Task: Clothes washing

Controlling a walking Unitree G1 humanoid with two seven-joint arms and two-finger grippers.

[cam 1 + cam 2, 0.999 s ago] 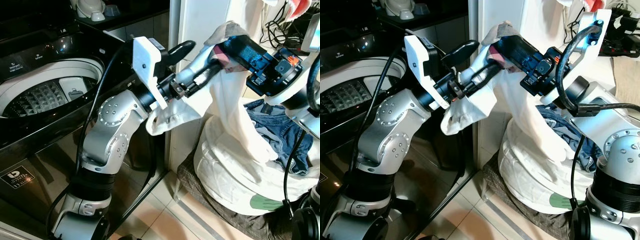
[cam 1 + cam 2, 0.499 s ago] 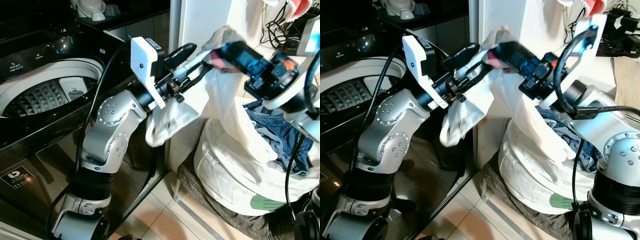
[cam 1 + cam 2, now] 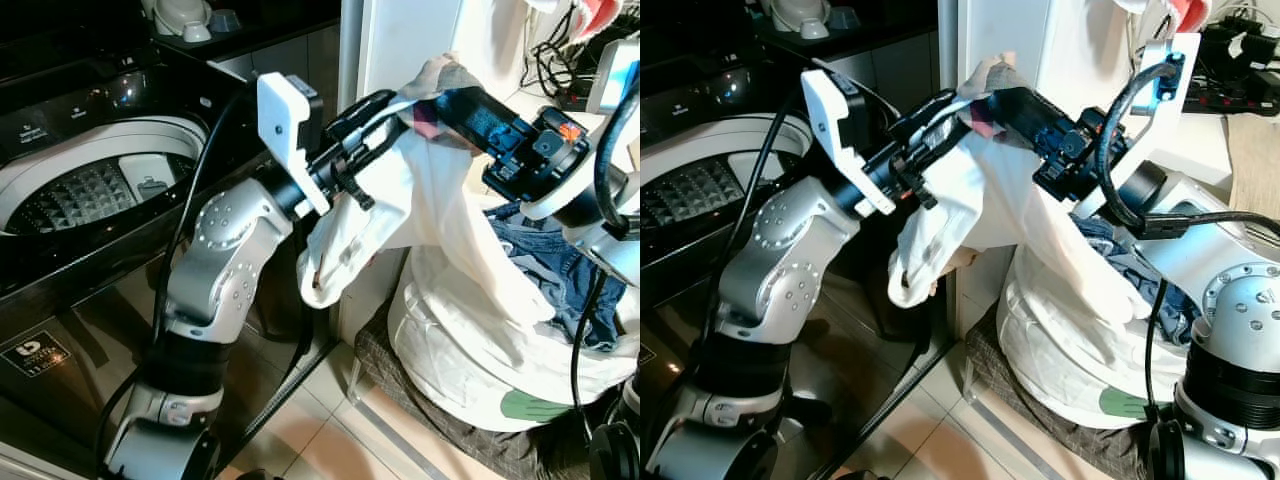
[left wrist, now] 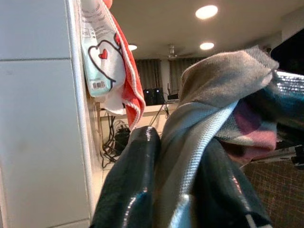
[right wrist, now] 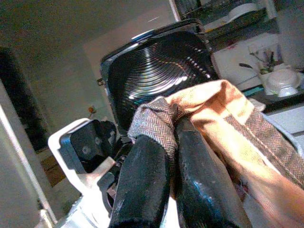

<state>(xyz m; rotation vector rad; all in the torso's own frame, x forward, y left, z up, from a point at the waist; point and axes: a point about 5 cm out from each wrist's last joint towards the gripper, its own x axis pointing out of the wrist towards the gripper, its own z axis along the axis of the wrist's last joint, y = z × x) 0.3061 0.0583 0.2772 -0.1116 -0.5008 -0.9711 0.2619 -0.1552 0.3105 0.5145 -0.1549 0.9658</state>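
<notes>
A white garment (image 3: 440, 230) with a grey herringbone edge hangs in the air between my two grippers, above the white laundry bag (image 3: 470, 350). My left gripper (image 3: 393, 112) is not yet shut on its top edge; in the left wrist view the cloth (image 4: 190, 156) lies between the parted black fingers (image 4: 133, 185). Right beside it, my right gripper (image 3: 432, 108) is shut on the same edge, with the herringbone band (image 5: 154, 123) bunched over its fingers (image 5: 142, 180). The garment's lower fold (image 3: 335, 260) dangles by the washer's corner. The top-loading washing machine (image 3: 150, 130) stands with its drum (image 3: 80, 195) exposed at my left.
Blue jeans (image 3: 550, 265) lie in the laundry bag. A white pillar (image 3: 400, 40) rises between washer and bag. Cables (image 3: 560, 50) hang at the upper right. A red and white cloth (image 4: 114, 71) hangs on the wall. Tiled floor (image 3: 330, 420) runs below.
My left gripper is still at the garment's top edge, next to the right gripper. The fold that was bunched at the left gripper now hangs lower and looser.
</notes>
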